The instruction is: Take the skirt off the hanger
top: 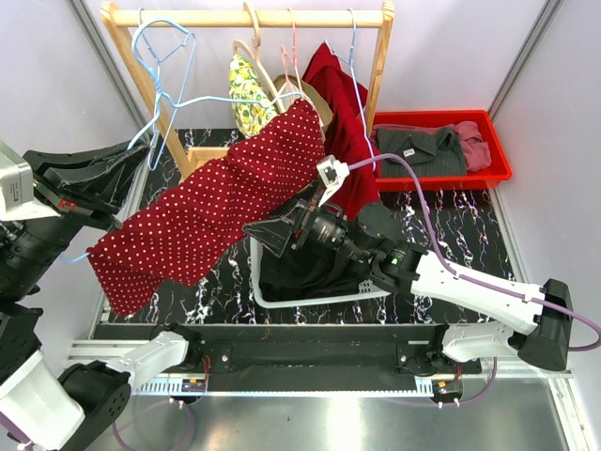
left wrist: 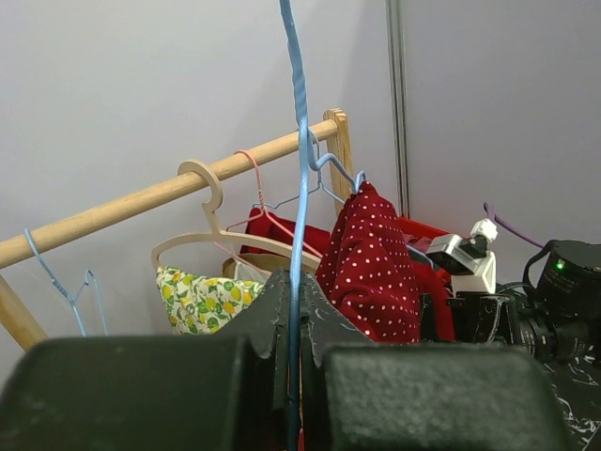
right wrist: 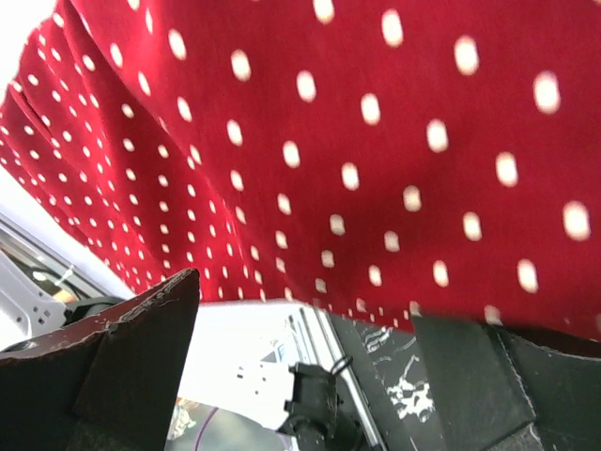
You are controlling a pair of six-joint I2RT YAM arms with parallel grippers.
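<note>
Skirt [top: 211, 211] draped centre to lower left on blue hanger [left wrist: 299, 113] | left tool [left wrist: 293, 310] pinching hanger wire, probably to steady it | right tool [right wrist: 305, 352] gaping under cloth, ready to tug

Both arms have white link shells and black joint housings. Right arm [top: 470, 287]: purple cable [top: 424, 211] running to a white wrist camera block [top: 331, 174], green LED [top: 395, 255] on a joint. Left hand [top: 136, 152] and right hand [right wrist: 305, 310] are matte black, with wedge-shaped fingers [right wrist: 131, 366] scuffed at the edges.
</note>
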